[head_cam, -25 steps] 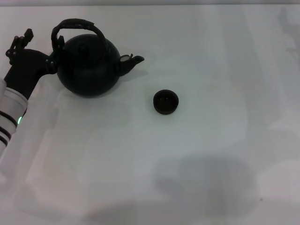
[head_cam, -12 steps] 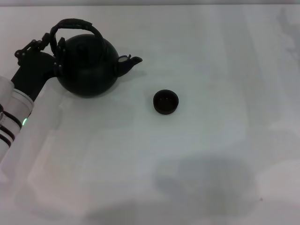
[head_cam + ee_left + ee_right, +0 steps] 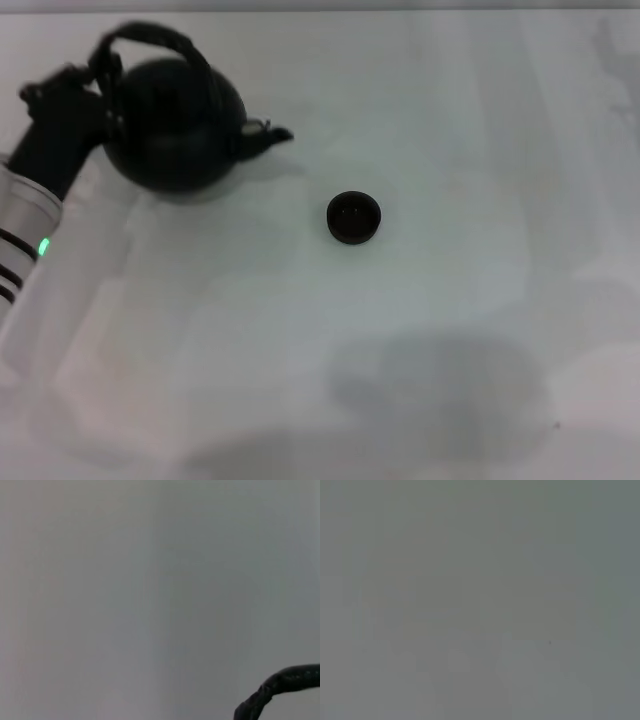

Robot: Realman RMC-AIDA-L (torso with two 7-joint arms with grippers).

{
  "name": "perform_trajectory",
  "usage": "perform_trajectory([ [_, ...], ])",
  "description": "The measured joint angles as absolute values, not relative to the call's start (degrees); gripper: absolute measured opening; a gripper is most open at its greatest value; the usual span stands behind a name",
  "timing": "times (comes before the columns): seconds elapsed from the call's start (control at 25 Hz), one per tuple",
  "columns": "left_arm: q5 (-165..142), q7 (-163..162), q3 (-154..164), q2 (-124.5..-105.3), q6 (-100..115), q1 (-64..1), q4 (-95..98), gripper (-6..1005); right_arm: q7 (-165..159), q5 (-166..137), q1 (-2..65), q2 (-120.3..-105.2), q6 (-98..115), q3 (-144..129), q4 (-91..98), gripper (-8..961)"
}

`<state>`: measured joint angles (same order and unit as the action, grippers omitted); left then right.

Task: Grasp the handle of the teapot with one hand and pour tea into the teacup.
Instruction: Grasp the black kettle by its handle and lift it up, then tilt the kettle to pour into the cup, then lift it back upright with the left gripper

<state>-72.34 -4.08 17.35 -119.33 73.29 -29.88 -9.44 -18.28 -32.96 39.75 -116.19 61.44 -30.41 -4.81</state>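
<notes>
The black round teapot (image 3: 178,128) is at the far left of the white table, its short spout (image 3: 266,135) pointing right toward the teacup. My left gripper (image 3: 101,72) is shut on the left end of the arched handle (image 3: 150,38), and the pot hangs slightly tilted above its shadow. A curved piece of the handle (image 3: 280,684) shows in the left wrist view. The small black teacup (image 3: 354,217) stands upright near the table's middle, well apart from the spout. The right gripper is out of view.
The white table (image 3: 450,330) stretches wide around the cup, with soft shadows near the front. My left arm's silver forearm (image 3: 25,235) runs along the left edge. The right wrist view holds only blank grey surface.
The left gripper closed in on the handle's left end. The teapot has since shifted up and to the left with it, the spout drawing farther from the cup. The cup has not moved.
</notes>
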Motion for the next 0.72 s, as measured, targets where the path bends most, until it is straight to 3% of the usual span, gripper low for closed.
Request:
perform_trajectory([
  [0.04, -72.3, -4.1, 17.4, -119.28, 75.2, -29.9, -8.8, 94, -18.3, -33.0, 39.7, -116.19, 61.4, -30.4, -4.8, 871],
  [0.72, -83.3, 2.6, 17.7, -119.17, 82.1, -36.2, -4.1, 94, -18.3, -33.1, 39.6, -116.19, 61.4, -30.4, -5.0, 870],
])
